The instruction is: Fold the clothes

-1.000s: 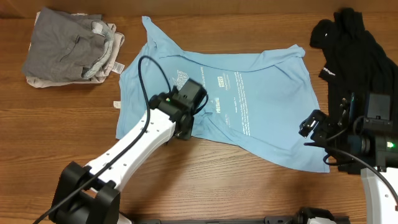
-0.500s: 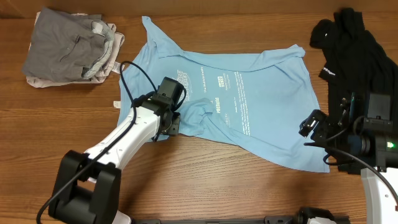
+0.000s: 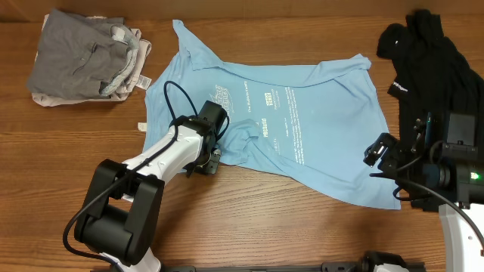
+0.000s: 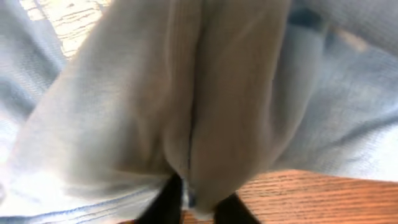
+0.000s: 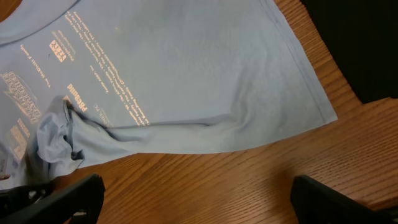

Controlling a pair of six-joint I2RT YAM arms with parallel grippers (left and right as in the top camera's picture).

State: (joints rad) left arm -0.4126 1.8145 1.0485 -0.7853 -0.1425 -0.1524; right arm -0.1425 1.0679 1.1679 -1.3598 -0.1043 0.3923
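Observation:
The light blue T-shirt (image 3: 302, 113) lies spread and wrinkled across the middle of the table, its print showing through faintly. My left gripper (image 3: 211, 155) sits at the shirt's lower left hem and is shut on a bunched fold of blue fabric (image 4: 205, 112), which fills the left wrist view above the dark fingertips (image 4: 163, 202). My right gripper (image 3: 382, 155) hovers open over bare wood just off the shirt's lower right edge (image 5: 292, 124), with nothing between its fingers (image 5: 62, 199). The black garment (image 3: 423, 53) lies crumpled at the far right.
A stack of folded grey and pale garments (image 3: 87, 57) sits at the back left. Bare wooden table (image 3: 265, 219) runs along the front, below the shirt. The black garment's edge (image 5: 360, 43) shows at the top right of the right wrist view.
My left gripper has moved down toward the table, to the shirt's lower left hem, and closed on a fold of fabric. The right arm has not moved.

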